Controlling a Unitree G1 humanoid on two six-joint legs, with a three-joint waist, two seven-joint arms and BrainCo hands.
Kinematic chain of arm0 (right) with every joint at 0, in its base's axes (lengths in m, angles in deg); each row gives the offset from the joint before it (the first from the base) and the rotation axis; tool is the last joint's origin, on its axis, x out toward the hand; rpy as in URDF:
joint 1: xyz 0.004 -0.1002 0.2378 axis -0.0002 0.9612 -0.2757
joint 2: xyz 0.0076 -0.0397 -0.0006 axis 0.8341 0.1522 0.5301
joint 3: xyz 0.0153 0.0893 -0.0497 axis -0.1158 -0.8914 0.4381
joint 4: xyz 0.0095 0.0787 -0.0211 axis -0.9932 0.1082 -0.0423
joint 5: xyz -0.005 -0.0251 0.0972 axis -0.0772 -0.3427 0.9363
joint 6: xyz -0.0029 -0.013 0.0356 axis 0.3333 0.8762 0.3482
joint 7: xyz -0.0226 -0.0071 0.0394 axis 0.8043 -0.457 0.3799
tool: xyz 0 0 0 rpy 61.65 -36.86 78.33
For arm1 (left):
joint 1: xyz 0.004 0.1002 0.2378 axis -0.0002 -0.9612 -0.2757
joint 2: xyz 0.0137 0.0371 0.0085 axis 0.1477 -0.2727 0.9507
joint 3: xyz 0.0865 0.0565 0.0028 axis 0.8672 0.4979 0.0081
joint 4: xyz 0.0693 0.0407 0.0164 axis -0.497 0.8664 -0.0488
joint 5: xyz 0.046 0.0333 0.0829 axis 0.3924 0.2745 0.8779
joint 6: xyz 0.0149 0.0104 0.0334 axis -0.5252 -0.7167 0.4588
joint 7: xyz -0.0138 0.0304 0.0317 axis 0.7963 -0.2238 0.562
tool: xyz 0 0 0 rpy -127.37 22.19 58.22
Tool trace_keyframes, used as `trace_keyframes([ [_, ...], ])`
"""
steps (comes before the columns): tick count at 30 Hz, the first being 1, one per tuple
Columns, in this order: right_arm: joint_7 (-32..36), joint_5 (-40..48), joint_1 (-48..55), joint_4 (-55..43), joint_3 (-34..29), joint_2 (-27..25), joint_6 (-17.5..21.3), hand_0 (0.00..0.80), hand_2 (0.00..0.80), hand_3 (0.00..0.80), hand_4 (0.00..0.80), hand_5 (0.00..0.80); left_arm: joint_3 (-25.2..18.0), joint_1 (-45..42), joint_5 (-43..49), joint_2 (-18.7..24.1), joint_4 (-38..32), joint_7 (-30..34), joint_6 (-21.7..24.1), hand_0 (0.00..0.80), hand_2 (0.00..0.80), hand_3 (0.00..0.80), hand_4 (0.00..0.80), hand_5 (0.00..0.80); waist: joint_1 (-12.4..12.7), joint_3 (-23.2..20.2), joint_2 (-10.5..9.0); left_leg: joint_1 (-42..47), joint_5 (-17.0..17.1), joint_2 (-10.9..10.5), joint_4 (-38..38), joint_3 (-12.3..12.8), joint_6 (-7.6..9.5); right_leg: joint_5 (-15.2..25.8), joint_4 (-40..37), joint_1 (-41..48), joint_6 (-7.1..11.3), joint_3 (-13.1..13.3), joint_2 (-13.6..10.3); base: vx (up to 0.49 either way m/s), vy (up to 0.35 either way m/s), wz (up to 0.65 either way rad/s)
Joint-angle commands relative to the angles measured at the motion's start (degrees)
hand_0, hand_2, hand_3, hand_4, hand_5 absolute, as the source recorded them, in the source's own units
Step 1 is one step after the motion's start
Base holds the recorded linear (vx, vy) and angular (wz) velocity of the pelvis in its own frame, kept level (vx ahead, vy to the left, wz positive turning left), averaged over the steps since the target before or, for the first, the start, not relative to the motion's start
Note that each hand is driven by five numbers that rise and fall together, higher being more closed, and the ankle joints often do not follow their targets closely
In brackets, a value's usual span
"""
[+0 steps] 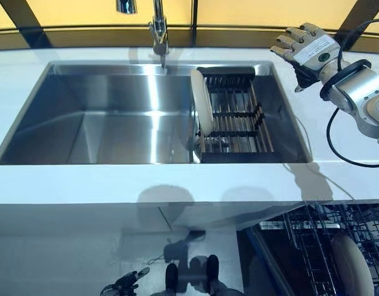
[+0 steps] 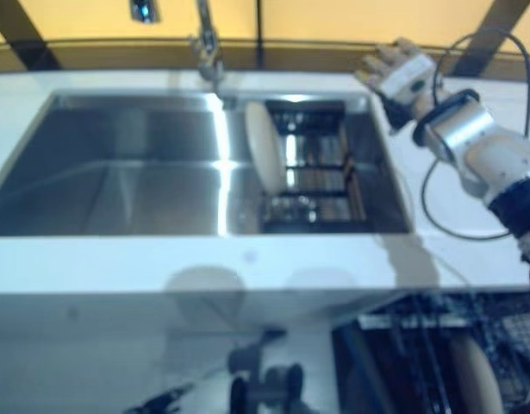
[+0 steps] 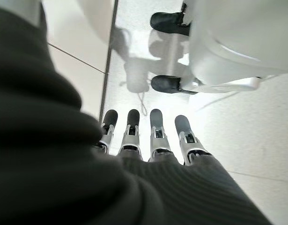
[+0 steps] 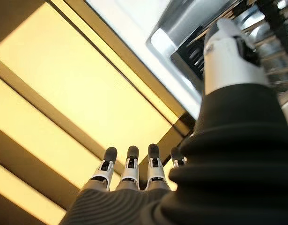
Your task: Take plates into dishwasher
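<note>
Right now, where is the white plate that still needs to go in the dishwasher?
In the left eye view the white plate stands on edge at the left end of the dark rack, inside the sink's right half.

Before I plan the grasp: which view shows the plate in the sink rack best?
The left eye view: the plate stands on edge at the rack's left side. The right eye view shows it blurrier; neither wrist view shows it clearly.
</note>
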Motion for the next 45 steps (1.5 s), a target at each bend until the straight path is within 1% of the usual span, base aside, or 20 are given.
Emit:
trace_keyframes([
  [1, -2.9, -2.5, -11.8, 3.0, 3.4, -0.5, -2.1, 0.000, 0.000, 0.000, 0.000, 0.000, 1.5, 1.7, -1.6, 2.3, -0.1, 0.0, 0.8, 0.000, 0.000, 0.000, 0.000, 0.000, 1.1, 2.2, -0.86, -2.8, -0.7, -0.9, -0.2, -0.9, -0.07, -4.1, 0.0, 1.9, 3.24, -0.2, 1.3, -0.012, 0.024, 0.05],
  [3, -3.3, -2.4, -12.8, 3.1, 3.8, -0.1, -2.8, 0.000, 0.000, 0.000, 0.000, 0.000, 1.3, 1.6, -1.6, 2.5, -0.1, 0.3, 1.1, 0.000, 0.000, 0.000, 0.000, 0.000, 1.2, 2.6, -0.82, -3.3, -0.3, -1.0, -0.2, -1.1, -0.14, -3.8, 0.0, 1.4, 3.32, -0.7, 1.1, 0.000, 0.000, 0.00],
  [9, -3.9, -2.6, -15.0, 3.1, 4.1, 0.6, -3.3, 0.000, 0.000, 0.000, 0.000, 0.000, 1.7, 2.0, -2.0, 2.8, -0.5, 0.4, 1.2, 0.000, 0.000, 0.000, 0.000, 0.000, 1.5, 3.3, -0.99, -4.2, 0.2, -1.1, -0.2, -1.3, -0.17, -3.5, 0.0, 0.7, 3.42, -1.4, 0.9, -0.021, 0.020, 0.05],
  [17, -3.8, -2.9, -16.8, 2.3, 4.4, 1.6, -3.2, 0.000, 0.000, 0.000, 0.000, 0.000, 1.2, 1.6, -1.9, 2.9, -0.4, 1.0, 1.3, 0.000, 0.000, 0.000, 0.000, 0.000, 1.9, 3.1, -1.49, -4.1, 0.0, -1.2, -0.2, -1.2, -0.10, -3.7, 0.0, 0.9, 3.50, -2.2, 0.7, -0.010, 0.010, 0.04],
  [23, -3.6, -0.4, -18.9, 1.1, 5.0, 2.2, -2.6, 0.000, 0.000, 0.000, 0.000, 0.000, 1.1, 1.6, -1.2, 3.0, -0.5, 0.8, 1.3, 0.000, 0.000, 0.000, 0.000, 0.000, 2.1, 2.5, -2.54, -3.8, -0.3, -1.2, -0.2, -1.5, -0.09, -3.9, 0.0, 1.3, 3.53, -2.1, 0.9, 0.000, 0.000, 0.00],
  [29, -3.2, 1.5, -20.9, 0.3, 6.4, 3.0, -2.1, 0.000, 0.000, 0.000, 0.000, 0.000, 0.8, 1.2, -1.3, 3.6, -0.7, 1.1, 1.5, 0.000, 0.000, 0.000, 0.000, 0.000, 2.5, 2.4, -3.02, -3.9, -0.3, -1.1, -0.2, -1.7, -0.07, -4.0, 0.0, 1.3, 3.53, -2.3, 1.0, 0.005, -0.002, 0.00],
  [39, -2.5, 4.9, -22.3, -0.2, 8.1, 5.8, -1.0, 0.000, 0.000, 0.000, 0.000, 0.000, 0.6, 1.4, -1.7, 3.6, -0.6, 1.1, 2.8, 0.000, 0.000, 0.000, 0.000, 0.000, 3.6, 2.5, -3.61, -4.3, -0.3, -1.2, -0.2, -2.5, -0.11, -4.3, 0.0, 1.3, 3.37, -3.7, 1.0, -0.005, 0.002, 0.04],
  [45, -1.0, 8.0, -20.8, -1.9, 6.5, 6.4, -0.6, 0.000, 0.000, 0.000, 0.000, 0.000, 0.1, 1.2, -1.7, 3.4, -0.8, 0.8, 3.0, 0.000, 0.000, 0.000, 0.000, 0.000, 4.1, 2.4, -3.85, -4.2, -0.3, -1.4, -0.2, -3.2, -0.11, -4.7, 0.0, 1.6, 3.17, -4.3, 0.9, 0.009, 0.011, 0.08],
])
